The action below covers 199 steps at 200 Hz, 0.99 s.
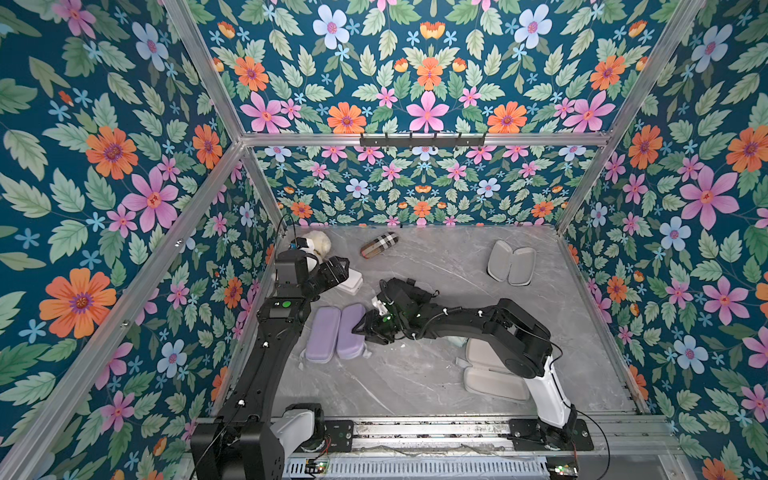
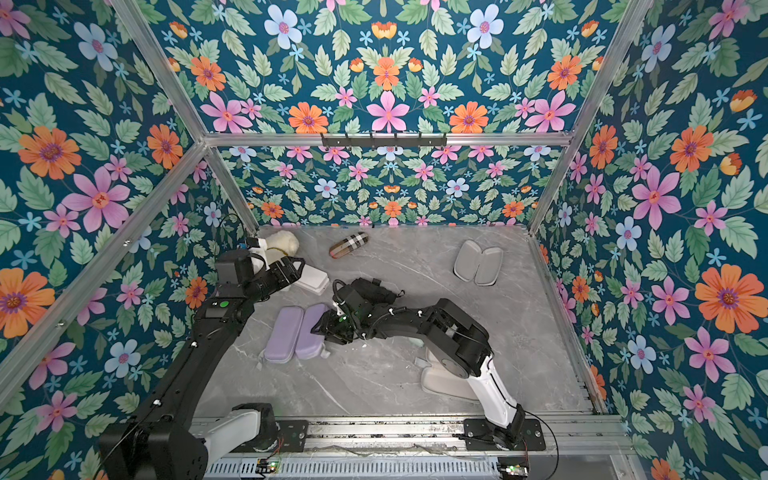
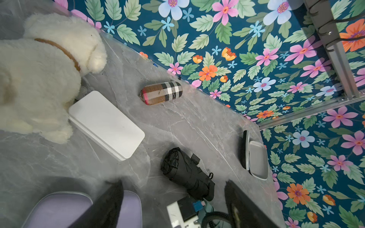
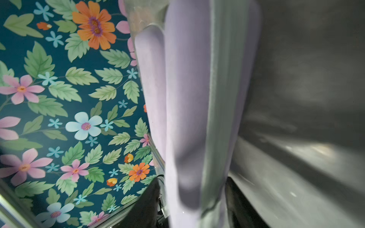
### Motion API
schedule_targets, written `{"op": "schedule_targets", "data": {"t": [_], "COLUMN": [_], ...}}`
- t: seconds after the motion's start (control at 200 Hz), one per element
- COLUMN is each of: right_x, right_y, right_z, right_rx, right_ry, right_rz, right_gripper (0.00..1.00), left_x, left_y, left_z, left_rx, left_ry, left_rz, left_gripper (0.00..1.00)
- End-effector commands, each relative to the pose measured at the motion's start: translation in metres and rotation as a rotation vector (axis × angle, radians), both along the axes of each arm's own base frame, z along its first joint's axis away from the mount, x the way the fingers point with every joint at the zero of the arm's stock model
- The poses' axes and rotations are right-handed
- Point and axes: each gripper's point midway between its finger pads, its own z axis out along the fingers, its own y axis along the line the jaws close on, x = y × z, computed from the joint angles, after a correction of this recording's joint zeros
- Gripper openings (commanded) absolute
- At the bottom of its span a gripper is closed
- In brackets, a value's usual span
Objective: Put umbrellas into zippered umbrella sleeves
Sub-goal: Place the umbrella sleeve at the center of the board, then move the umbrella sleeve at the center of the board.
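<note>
**A:** Where is the left gripper point(image 1: 342, 266)?

**B:** Raised beside the white box point(image 1: 352, 286), covering part of it in both top views. In the left wrist view its fingers stand wide apart with nothing between them.

**A:** And the right gripper point(image 1: 358, 329)?

**B:** On the robot's side of the white box, at the lavender sleeves point(image 1: 322, 336). In the right wrist view a lavender wall with a grey-green edge fills the gap between its fingers point(image 4: 147, 205). That picture is blurred, so I cannot tell whether they press it or only straddle it.

**A:** One sleeve or two?

**B:** There are two rounded lavender backs, touching side by side. They could be one case spread open or two shut ones, and I cannot tell which.

**A:** Any umbrellas?

**B:** The black umbrella point(image 3: 185, 171) lies near the white box, to its right. The right arm point(image 1: 478, 322) hides most of it from above. A pale green sliver point(image 1: 457, 341) shows under that arm, too little to name.

**A:** Other sleeves?

**B:** The black sleeve point(image 1: 511, 264) lies open with its grey lining up, well right of the white box. Another open sleeve point(image 1: 490, 376) lies farther off, half under the arm, so its outer colour is hidden.
</note>
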Motion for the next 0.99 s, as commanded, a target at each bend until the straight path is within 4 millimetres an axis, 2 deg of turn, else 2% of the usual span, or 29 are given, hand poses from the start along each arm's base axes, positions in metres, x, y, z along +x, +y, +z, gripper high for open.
{"op": "schedule_targets", "data": {"t": [0.0, 0.07, 0.17, 0.225, 0.24, 0.28, 0.375, 0.47, 0.545, 0.71, 0.765, 0.87, 0.99], "right_x": [0.002, 0.004, -0.005, -0.015, -0.018, -0.028, -0.063, -0.101, -0.127, -0.171, -0.175, -0.170, -0.168], "right_y": [-0.049, -0.088, -0.151, -0.194, -0.207, -0.236, -0.283, -0.298, -0.298, -0.294, -0.296, -0.293, -0.293], "right_z": [0.013, 0.027, 0.037, 0.034, 0.042, 0.044, 0.039, 0.034, 0.029, -0.001, -0.013, -0.033, -0.048], "right_rx": [-0.138, -0.222, -0.410, -0.553, -0.579, -0.666, -0.799, -0.827, -0.859, -0.897, -0.912, -0.940, -0.981], "right_ry": [-0.091, -0.157, -0.241, -0.216, -0.226, -0.212, -0.157, -0.053, -0.040, 0.051, 0.064, 0.054, 0.074], "right_rz": [0.036, 0.066, 0.144, 0.174, 0.167, 0.173, 0.226, 0.276, 0.347, 0.464, 0.491, 0.540, 0.584], "right_gripper": [0.61, 0.62, 0.60, 0.59, 0.58, 0.58, 0.58, 0.58, 0.60, 0.64, 0.64, 0.64, 0.56], "left_x": [0.007, 0.010, 0.012, 0.012, 0.012, 0.012, 0.008, 0.004, 0.001, -0.002, -0.004, -0.008, -0.012], "left_y": [0.016, 0.016, 0.003, -0.004, -0.006, -0.012, -0.034, -0.065, -0.084, -0.090, -0.090, -0.089, -0.087], "left_z": [0.011, 0.008, 0.007, 0.003, 0.002, -0.002, -0.009, -0.014, -0.018, -0.024, -0.023, -0.028, -0.029], "left_rx": [0.023, -0.026, -0.066, -0.080, -0.083, -0.077, -0.040, -0.027, -0.044, -0.075, -0.071, -0.071, -0.067], "left_ry": [-0.066, -0.074, -0.103, -0.098, -0.093, -0.076, -0.070, -0.073, -0.068, -0.071, -0.073, -0.062, -0.054], "left_rz": [0.080, 0.066, -0.018, -0.052, -0.060, -0.075, -0.115, -0.177, -0.214, -0.223, -0.225, -0.226, -0.223], "left_gripper": [0.99, 0.99, 0.96, 0.92, 0.91, 0.88, 0.87, 0.87, 0.86, 0.86, 0.86, 0.86, 0.86]}}
